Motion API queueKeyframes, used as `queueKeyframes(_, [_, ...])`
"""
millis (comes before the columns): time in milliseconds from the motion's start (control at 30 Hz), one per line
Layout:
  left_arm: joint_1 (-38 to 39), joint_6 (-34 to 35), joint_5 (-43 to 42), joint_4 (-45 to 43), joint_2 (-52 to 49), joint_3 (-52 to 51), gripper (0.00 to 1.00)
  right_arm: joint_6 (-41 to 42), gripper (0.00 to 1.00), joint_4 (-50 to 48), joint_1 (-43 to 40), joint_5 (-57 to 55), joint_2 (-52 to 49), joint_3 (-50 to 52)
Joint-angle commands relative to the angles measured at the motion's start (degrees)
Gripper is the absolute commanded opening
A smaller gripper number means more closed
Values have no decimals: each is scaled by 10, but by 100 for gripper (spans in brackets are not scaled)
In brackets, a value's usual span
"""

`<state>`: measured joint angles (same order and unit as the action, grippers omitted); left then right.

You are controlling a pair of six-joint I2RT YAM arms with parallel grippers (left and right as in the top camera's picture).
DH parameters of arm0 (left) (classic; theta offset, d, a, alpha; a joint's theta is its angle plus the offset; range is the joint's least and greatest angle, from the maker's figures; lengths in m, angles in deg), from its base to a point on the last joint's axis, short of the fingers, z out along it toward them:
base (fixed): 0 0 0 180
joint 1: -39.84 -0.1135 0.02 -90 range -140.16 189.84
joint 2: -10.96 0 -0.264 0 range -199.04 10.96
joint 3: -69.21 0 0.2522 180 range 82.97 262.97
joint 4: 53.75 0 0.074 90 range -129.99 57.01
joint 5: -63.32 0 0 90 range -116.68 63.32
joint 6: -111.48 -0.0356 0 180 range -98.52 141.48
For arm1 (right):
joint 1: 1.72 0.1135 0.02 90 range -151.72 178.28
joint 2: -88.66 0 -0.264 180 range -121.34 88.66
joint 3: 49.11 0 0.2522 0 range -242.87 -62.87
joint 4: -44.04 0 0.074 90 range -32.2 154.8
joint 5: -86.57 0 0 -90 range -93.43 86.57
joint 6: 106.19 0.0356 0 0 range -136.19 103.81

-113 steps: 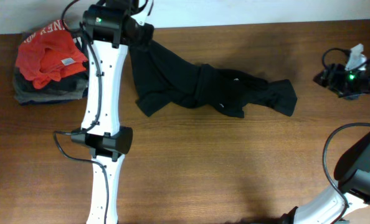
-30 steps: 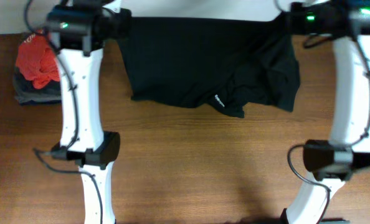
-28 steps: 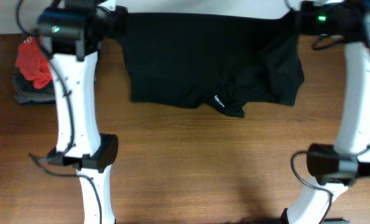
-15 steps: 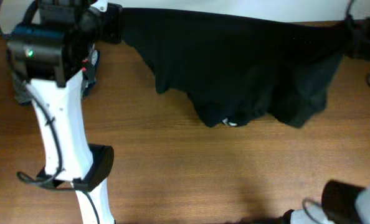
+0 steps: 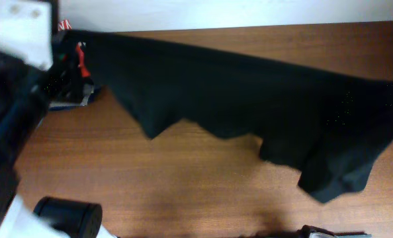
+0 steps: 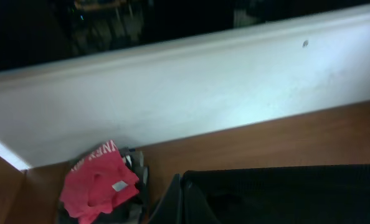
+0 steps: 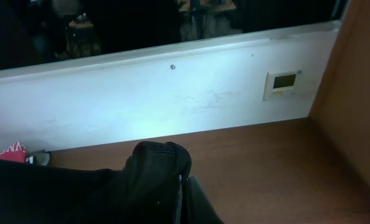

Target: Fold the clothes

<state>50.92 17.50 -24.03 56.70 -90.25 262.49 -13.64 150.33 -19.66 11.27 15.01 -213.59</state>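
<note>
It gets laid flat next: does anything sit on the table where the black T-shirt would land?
Nothing visible does: the table shows bare wood around the black T-shirt, and the red garment lies off to the left. Beneath the fabric is hidden.

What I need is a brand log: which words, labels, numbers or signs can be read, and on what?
White lettering on the red garment: too blurred to read.
The small white tag on it: too small to read.
The wall panel display: unreadable.
The black T-shirt: no logo or label in view.
</note>
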Motion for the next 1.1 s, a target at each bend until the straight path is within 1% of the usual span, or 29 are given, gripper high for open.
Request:
queueKeyframes(0, [-16, 5, 57, 0, 17, 2, 1, -6, 4, -3, -13, -64, 1, -1])
queueKeyframes(100, [-16, 5, 57, 0, 14, -2, 1, -2, 4, -6, -13, -54, -6, 1])
queueKeyframes(233, [-16, 5, 59, 0, -3, -27, 1, -2, 4, -3, -13, -28, -41, 1])
queueKeyframes(367, [-16, 24, 102, 0, -30, -64, 1, -7, 4, 5, -12, -4, -95, 1])
queueKeyframes(567, [-16, 34, 134, -3, -86, -130, 1, -10, 4, 16, -10, 49, -216, 2])
queueKeyframes(800, [-16, 35, 141, -33, -181, -182, 1, -43, 4, 7, 36, 49, -374, 4])
queueKeyframes(900, [-17, 43, 141, -56, -232, -187, 1, -43, 4, -20, 54, 45, -446, 4])
queueKeyframes(1067, [-16, 45, 141, -115, -320, -187, 1, -40, 4, -96, 77, 46, -564, 4])
